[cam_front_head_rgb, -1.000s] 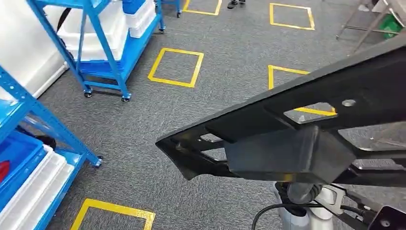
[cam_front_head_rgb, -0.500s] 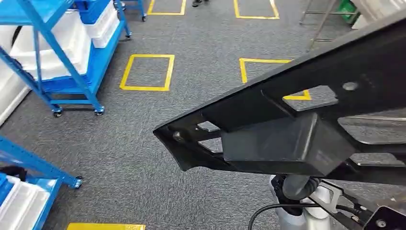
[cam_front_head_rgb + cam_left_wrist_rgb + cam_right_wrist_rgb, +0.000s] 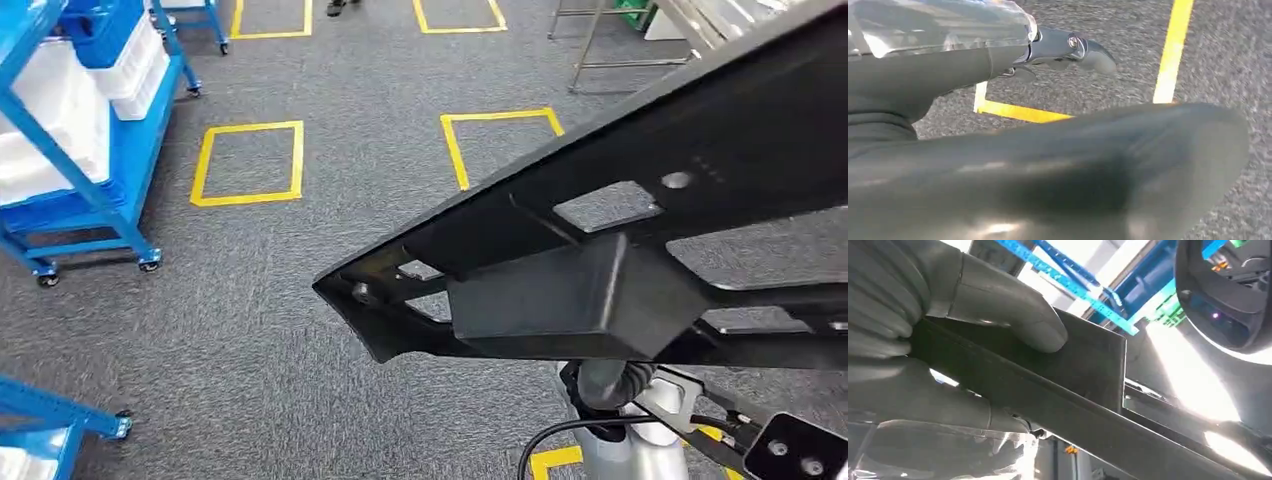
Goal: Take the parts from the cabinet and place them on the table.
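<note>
A large black metal part [image 3: 600, 250] with cut-out openings and a boxy block on its underside stretches across the right side of the head view, carried above the floor. In the right wrist view my right hand [image 3: 948, 340] grips this black part [image 3: 1073, 370], thumb pressed on its flat face and fingers underneath. A silver arm section [image 3: 620, 440] shows below the part. In the left wrist view my left hand [image 3: 1048, 150] hangs over the carpet holding nothing, its fingers [image 3: 1083, 50] extended away from the thick thumb.
A blue wheeled rack [image 3: 70, 130] with white bins stands at the left, and another blue rack's foot [image 3: 50, 420] is at the lower left. Yellow taped squares [image 3: 248, 162] mark the grey carpet. A metal-legged table [image 3: 620, 40] stands far right. A person's feet [image 3: 340, 6] are at the top.
The whole view has swung: the blue racks and yellow squares slid left and down as the camera turned. The black part keeps its place in my right hand.
</note>
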Robot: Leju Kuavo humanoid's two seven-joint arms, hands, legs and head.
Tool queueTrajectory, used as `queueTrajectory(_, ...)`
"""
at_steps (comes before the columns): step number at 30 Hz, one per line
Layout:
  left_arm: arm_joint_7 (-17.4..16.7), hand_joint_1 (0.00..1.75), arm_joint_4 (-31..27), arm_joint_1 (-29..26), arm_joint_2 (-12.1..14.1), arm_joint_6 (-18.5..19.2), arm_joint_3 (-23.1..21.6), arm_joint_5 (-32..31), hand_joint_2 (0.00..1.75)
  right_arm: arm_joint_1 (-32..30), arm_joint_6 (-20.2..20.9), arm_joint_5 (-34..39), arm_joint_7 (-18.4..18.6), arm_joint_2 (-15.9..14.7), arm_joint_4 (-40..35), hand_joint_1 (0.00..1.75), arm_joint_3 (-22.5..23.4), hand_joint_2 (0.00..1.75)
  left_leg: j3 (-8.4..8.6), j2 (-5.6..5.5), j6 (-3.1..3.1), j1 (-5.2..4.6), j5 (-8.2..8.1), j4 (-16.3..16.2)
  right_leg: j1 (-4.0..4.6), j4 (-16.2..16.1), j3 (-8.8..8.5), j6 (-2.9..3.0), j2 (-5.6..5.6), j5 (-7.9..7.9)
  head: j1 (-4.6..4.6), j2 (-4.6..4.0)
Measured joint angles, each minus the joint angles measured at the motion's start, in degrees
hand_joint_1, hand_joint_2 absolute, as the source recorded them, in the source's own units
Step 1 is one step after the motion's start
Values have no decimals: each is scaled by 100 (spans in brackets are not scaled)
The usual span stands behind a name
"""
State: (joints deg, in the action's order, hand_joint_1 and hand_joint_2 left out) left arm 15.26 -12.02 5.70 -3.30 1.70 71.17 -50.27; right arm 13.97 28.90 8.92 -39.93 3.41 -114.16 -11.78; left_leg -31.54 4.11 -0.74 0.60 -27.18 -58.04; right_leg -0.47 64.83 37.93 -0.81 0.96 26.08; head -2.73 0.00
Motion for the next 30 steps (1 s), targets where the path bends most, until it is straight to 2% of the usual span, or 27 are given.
queueTrajectory(1, -17, 0, 0, 1, -9, -17, 0, 17, 0, 29, -6, 19, 11, -11, 18, 175, -28, 175, 27, 56, 20, -4, -15, 2, 47, -494, -276, 60, 231, -120, 0, 0)
queueTrajectory(2, -42, 0, 0, 0, -20, -28, 2, 24, 0, 91, -13, 59, 33, -26, 59, 175, -66, 175, 26, 101, 62, -49, -41, -10, 131, -597, -311, 114, 398, -38, 0, 0)
queueTrajectory(4, -66, 0, 0, 2, -22, -39, 13, 37, 0, 165, -35, 98, 74, -42, 136, 175, -131, 175, 43, 214, 105, -28, -53, 2, 146, -602, -277, 146, 236, -57, 0, 0)
queueTrajectory(6, -66, 0, 0, 32, -46, -52, 35, 48, 0, 221, -55, 149, 129, -74, 227, 175, -166, 175, 113, 341, 172, -52, -69, 46, 132, -691, -304, 214, 97, -91, 0, 0)
queueTrajectory(7, -63, 0, 0, 45, -48, -61, 41, 59, 0, 268, -79, 173, 162, -76, 282, 175, -197, 175, 101, 143, 190, 1, -132, -25, 86, -752, -367, 237, 52, -134, 0, 0)
queueTrajectory(8, -55, 0, 0, 41, -61, -61, 46, 59, 0, 375, -116, 219, 179, -81, 368, 175, -234, 175, -23, -126, 192, 6, -310, -291, 67, -775, -374, 270, -10, -146, 0, 0)
queueTrajectory(9, -44, 0, 2, 24, -66, -57, 52, 63, 0, 476, -131, 293, 210, -81, 500, 175, -291, 175, -231, -269, 204, 15, -536, -737, 65, -774, -371, 296, -82, -151, -2, 0)
queueTrajectory(11, -28, 0, 2, -7, -66, -52, 79, 63, 0, 539, -147, 350, 275, -81, 693, 175, -337, 175, -671, -360, 230, 15, -824, -1569, 71, -768, -371, 301, -244, -149, -2, 0)
queueTrajectory(12, -17, 0, 2, -22, -66, -39, 90, 59, 0, 579, -157, 376, 321, -83, 827, 175, -359, 175, -802, -361, 235, 16, -799, -1750, 73, -761, -371, 301, -323, -148, 0, 0)
queueTrajectory(13, -6, 0, 2, -24, -66, -26, 92, 52, 0, 687, -182, 396, 354, -85, 989, 175, -389, 175, -784, -362, 239, 18, -617, -1611, 68, -748, -372, 299, -413, -148, -2, -2)
queueTrajectory(14, 2, 0, 2, -14, -68, -17, 92, 41, 0, 803, -223, 415, 400, -85, 1137, 175, -409, 175, -659, -371, 242, 23, -365, -1263, 60, -728, -372, 285, -497, -141, -2, 0)
queueTrajectory(15, 2, 0, 2, -2, -66, -15, 92, 41, 0, 896, -260, 439, 437, -85, 1242, 175, -420, 175, -445, -418, 246, 40, -64, -748, 50, -699, -377, 262, -570, -127, 0, 0)
queueTrajectory(16, 2, 0, 2, 5, -68, -15, 92, 41, 0, 974, -295, 472, 446, -83, 1331, 175, -422, 175, -244, -582, 257, 71, 162, -273, 42, -658, -369, 227, -625, -103, 0, 0)
queueTrajectory(17, -2, 0, 2, 4, -68, -15, 92, 44, 0, 1061, -341, 485, 470, -81, 1419, 175, -429, 175, -174, -831, 257, 78, 54, -92, 76, -597, -322, 186, -679, -76, 0, 0)
queueTrajectory(19, -31, 0, 2, 2, -74, -30, 98, 59, 0, 1154, -424, 492, 550, -72, 1532, 175, -439, 175, -174, -726, 182, 59, 72, -92, 32, -592, -269, 128, -782, -102, 0, -2)
queueTrajectory(21, -70, 0, 2, 15, -81, -59, 105, 81, 0, 1159, -479, 514, 566, -74, 1585, 175, -439, 175, -164, -642, 100, 46, 97, -68, 24, -617, -250, 43, -878, -118, -2, 0)
queueTrajectory(22, -102, 0, 2, 31, -105, -85, 107, 85, 0, 1162, -511, 516, 570, -74, 1604, 175, -439, 175, -151, -559, 49, 70, 125, -32, 21, -551, -243, 34, -714, -72, 0, 0)
queueTrajectory(23, -114, 0, 2, 34, -105, -94, 107, 92, 0, 1181, -529, 514, 570, -76, 1609, 175, -442, 175, -145, -518, 22, 62, 122, -20, 53, -356, -150, 10, -425, 67, 2, -2)
queueTrajectory(24, -127, 0, 2, 21, -105, -105, 111, 92, 0, 1190, -536, 516, 570, -76, 1613, 175, -446, 175, -146, -450, -3, 43, 116, -18, 45, 42, 54, -13, -262, 290, 0, 0)
queueTrajectory(25, -138, 0, 2, 1, -105, -114, 114, 92, 0, 1178, -536, 516, 568, -76, 1615, 175, -450, 175, -148, -379, -21, 26, 105, -19, 30, 534, 298, -31, -189, 509, 0, 0)
queueTrajectory(26, -140, 0, 2, -19, -105, -118, 118, 92, 0, 1159, -536, 516, 570, -79, 1620, 175, -453, 175, -148, -300, -30, 14, 96, -21, 18, 946, 512, -40, -158, 653, 0, 0)
queueTrajectory(27, -146, 0, 2, -28, -105, -120, 120, 90, 0, 1134, -536, 516, 570, -79, 1633, 175, -455, 175, -148, -220, -32, 2, 86, -23, 11, 1196, 648, -41, -146, 686, 0, 0)
queueTrajectory(28, -149, 0, 2, -26, -105, -118, 120, 90, 0, 1116, -533, 516, 570, -79, 1633, 175, -457, 175, -140, -154, -34, -3, 75, -23, 11, 1120, 621, -32, -135, 573, 0, 0)
queueTrajectory(29, -149, 0, 2, -19, -105, -114, 120, 90, 0, 1112, -531, 516, 570, -79, 1637, 175, -463, 175, -124, -89, -32, -11, 61, -23, 17, 785, 456, -12, -119, 362, 0, -2)
queueTrajectory(30, -146, 0, 2, -12, -107, -100, 120, 81, 0, 1114, -531, 514, 570, -79, 1639, 175, -470, 175, -98, -28, -24, -18, 44, -22, 33, 286, 191, 23, -65, 119, 0, 0)
